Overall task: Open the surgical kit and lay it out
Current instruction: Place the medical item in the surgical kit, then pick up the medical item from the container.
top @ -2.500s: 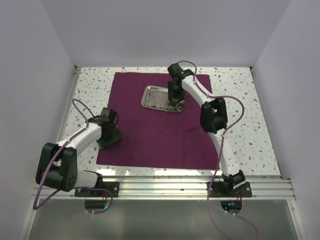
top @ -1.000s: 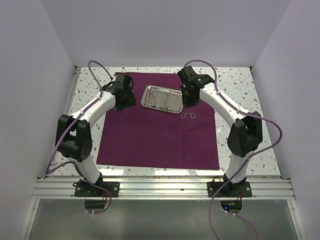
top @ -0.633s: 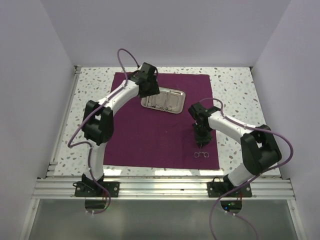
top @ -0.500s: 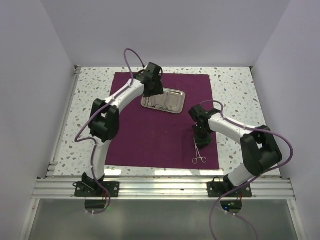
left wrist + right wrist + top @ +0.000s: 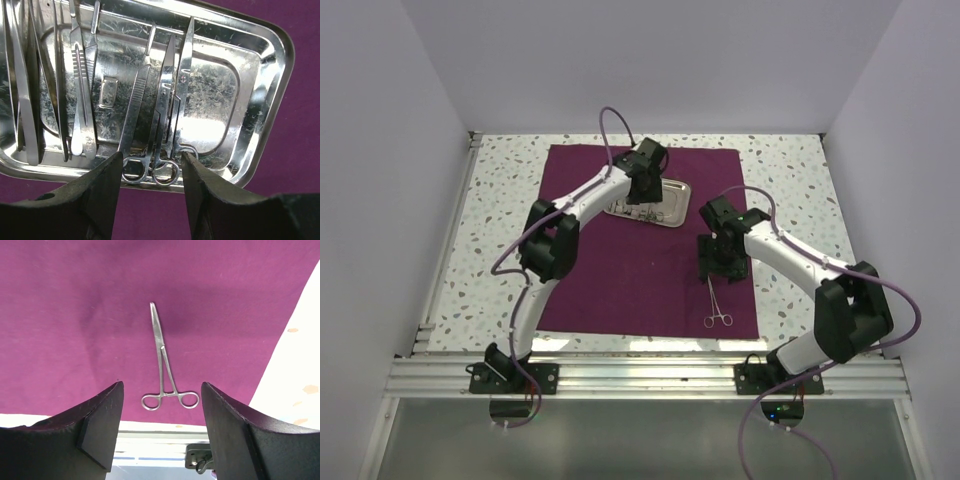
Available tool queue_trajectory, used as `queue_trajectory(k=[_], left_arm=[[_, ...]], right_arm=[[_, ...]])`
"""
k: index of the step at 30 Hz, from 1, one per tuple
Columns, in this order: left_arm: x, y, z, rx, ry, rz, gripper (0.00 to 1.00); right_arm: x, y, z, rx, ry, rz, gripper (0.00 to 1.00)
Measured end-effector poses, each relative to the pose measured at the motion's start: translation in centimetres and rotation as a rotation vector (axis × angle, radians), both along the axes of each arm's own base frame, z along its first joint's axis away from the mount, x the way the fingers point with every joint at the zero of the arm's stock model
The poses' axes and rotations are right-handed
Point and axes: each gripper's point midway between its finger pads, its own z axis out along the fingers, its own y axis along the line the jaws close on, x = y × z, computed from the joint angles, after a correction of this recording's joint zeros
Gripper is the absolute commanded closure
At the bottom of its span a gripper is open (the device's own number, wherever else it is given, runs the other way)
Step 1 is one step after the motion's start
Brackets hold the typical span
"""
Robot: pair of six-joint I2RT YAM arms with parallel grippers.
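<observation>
Black right tool [image 5: 162,386] wide open, clear of forceps [image 5: 161,352].

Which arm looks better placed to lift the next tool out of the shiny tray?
Probably the left arm: its open jaws hang right over the tray, straddling the handles of a ring-handled instrument. The right arm's open jaws sit over the forceps lying on the cloth, away from the tray.

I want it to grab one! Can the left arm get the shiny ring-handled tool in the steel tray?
Probably yes. The left arm's open fingers sit just above the shiny ring-handled steel tool in the rectangular steel tray; nothing covers it, though other tools crowd close.
</observation>
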Motion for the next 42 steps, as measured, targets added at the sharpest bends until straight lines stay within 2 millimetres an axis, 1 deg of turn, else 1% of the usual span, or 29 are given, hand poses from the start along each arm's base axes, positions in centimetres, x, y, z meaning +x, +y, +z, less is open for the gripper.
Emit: queue_trajectory(k=[3,7,11,14,19,20,22,25,28,29,36,42], left_arm=[[-0.4,-0.1,-1.2,0.027,0.016,-0.009,0.47],[-0.8,0.0,-3.1,0.067,0.039,-0.015,0.47],[-0.6,0.0,-3.6,0.089,0.034,-0.019,0.47],[-0.4,-0.2,-3.6,0.090,0.032,-0.023,0.52],[-0.4,-0.2,-3.8,0.102,0.036,-0.035,0.65],[-0.3,-0.2,-3.9,0.102,0.036,-0.036,0.71],[-0.3,-0.2,-3.9,0.106,0.035,-0.041,0.74],[-0.2,-0.1,-3.9,0.113,0.033,-0.043,0.81],[-0.2,-0.1,-4.0,0.123,0.032,-0.056,0.98],[-0.2,0.0,-4.0,0.125,0.031,-0.060,1.00],[0.0,0.1,-3.9,0.139,0.016,-0.074,1.00],[0.0,0.1,-3.6,0.142,0.014,-0.077,1.00]], right_arm=[[0.5,0.2,0.7,0.006,-0.019,0.000,0.33],[0.4,0.1,0.9,0.001,-0.015,0.000,0.34],[0.3,0.0,0.9,-0.002,-0.010,0.000,0.35],[0.2,-0.1,0.9,-0.006,-0.005,0.002,0.36],[0.0,-0.1,0.9,-0.009,0.000,0.003,0.38],[0.0,-0.1,0.9,-0.009,0.000,0.003,0.39],[0.0,-0.1,0.9,-0.009,0.000,0.003,0.40],[0.1,-0.1,0.8,-0.010,0.001,0.004,0.41],[0.2,0.0,0.7,-0.011,0.005,0.005,0.44],[0.3,0.0,0.6,-0.012,0.007,0.006,0.44],[0.9,0.3,0.4,-0.016,0.012,0.014,0.47],[1.7,0.7,1.2,-0.004,-0.016,0.025,0.49]])
